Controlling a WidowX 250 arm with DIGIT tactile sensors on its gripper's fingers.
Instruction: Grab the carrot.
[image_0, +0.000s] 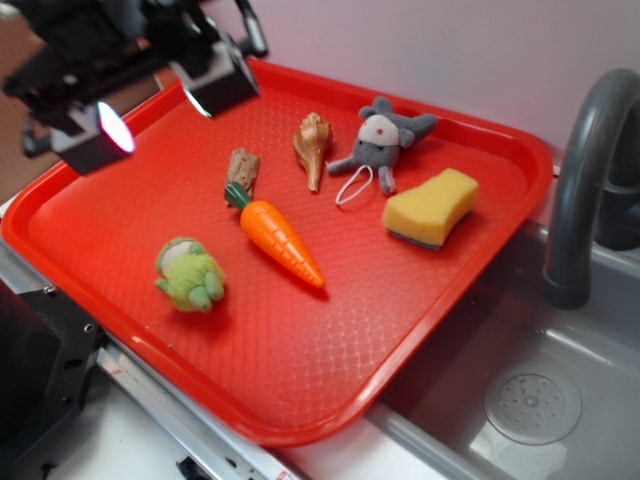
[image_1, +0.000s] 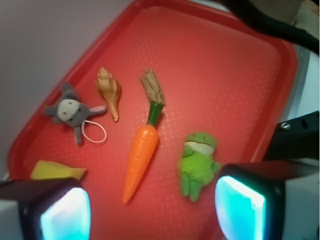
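Gripper (image_0: 165, 105) is up over the tray's back-left corner, well above the surface and well apart from every item. Jaws spread wide, nothing between them; both finger pads (image_1: 239, 209) glow pale in the wrist view, with the tray showing through the gap.

Carrot (image_0: 281, 240) lies flat near the middle of the red tray (image_0: 300, 390), untouched. In the exterior view its green stub points toward the back-left corner and the tapered tip toward the front-right corner. In the wrist view the carrot (image_1: 141, 159) sits between the two pads, higher in frame, stub end farther from the camera.

Around it:
- Brown bark-like piece (image_0: 242, 167) right at the stub end, touching or nearly so; can't tell which.
- Tan spiral seashell (image_0: 313, 148) just behind the carrot, toward the back edge, separate from it.
- Grey plush mouse (image_0: 383, 142) with a white loop cord, beside the shell, near the back edge.
- Yellow sponge (image_0: 431, 207) with a dark underside, near the tray's right edge.
- Green plush frog (image_0: 190, 275) toward the front-left edge, near the carrot but clear of it.

Tray rests partly over a grey sink (image_0: 530, 400); the dark faucet (image_0: 585, 160) stands past the tray's right edge.
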